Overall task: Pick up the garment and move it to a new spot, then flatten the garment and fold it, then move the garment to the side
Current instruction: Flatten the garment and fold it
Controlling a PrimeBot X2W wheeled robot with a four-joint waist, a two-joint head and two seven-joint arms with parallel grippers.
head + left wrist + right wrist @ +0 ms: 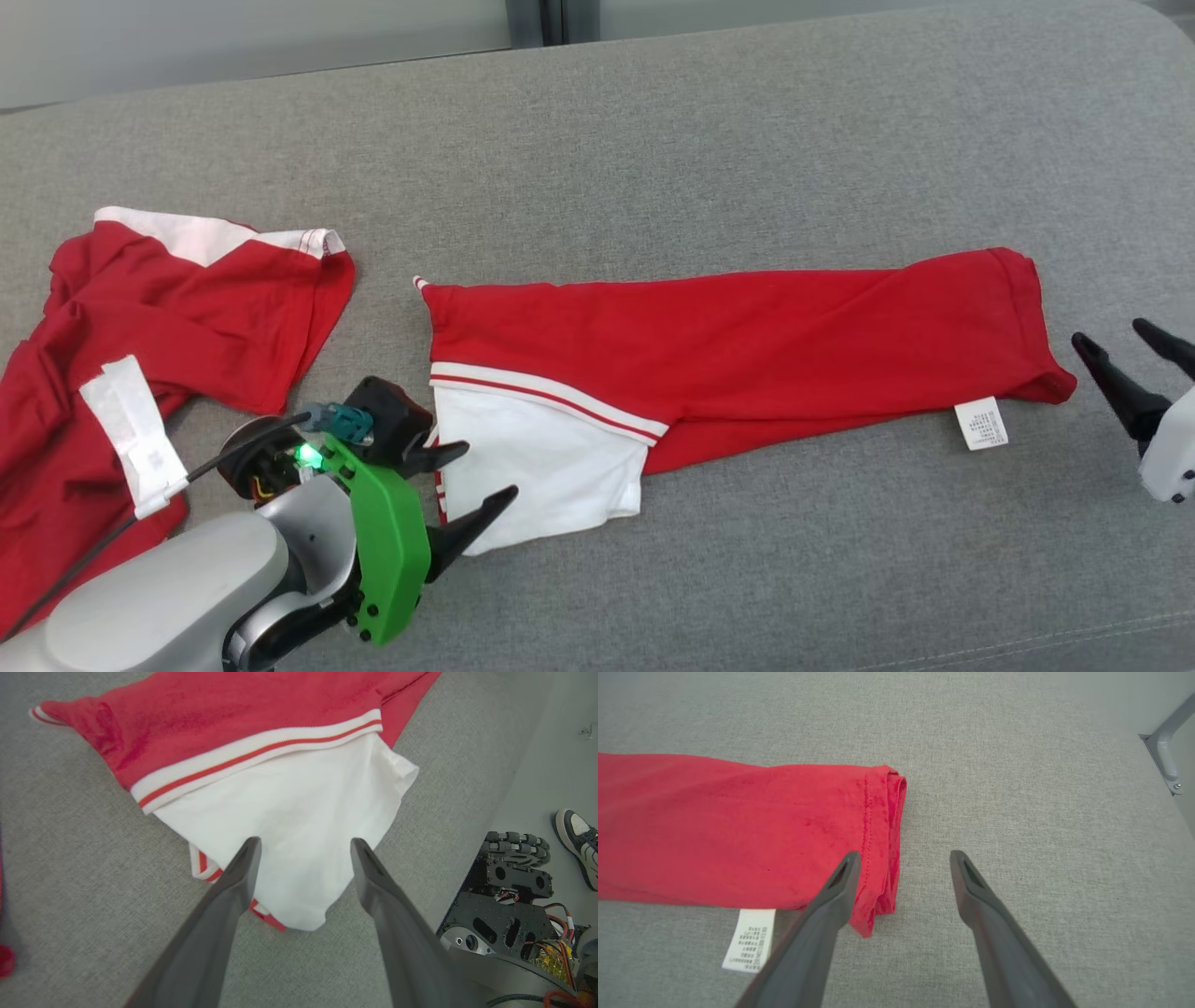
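and there's the garment (747,345), red, folded into one long band and stretched flat, left to right, across the grey fabric surface (747,140). at the left end a white panel (541,467) hangs out below, topped by a white band with a red stripe (551,399). the right end shows a stitched hem (866,826), layers doubled over. a small white care label (981,423) pokes out from the lower edge near that end.

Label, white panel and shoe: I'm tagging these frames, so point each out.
Label (981,423): head view, middle of the tag.
White panel (299,826): left wrist view, its middle.
Shoe (577,835): left wrist view, its upper.
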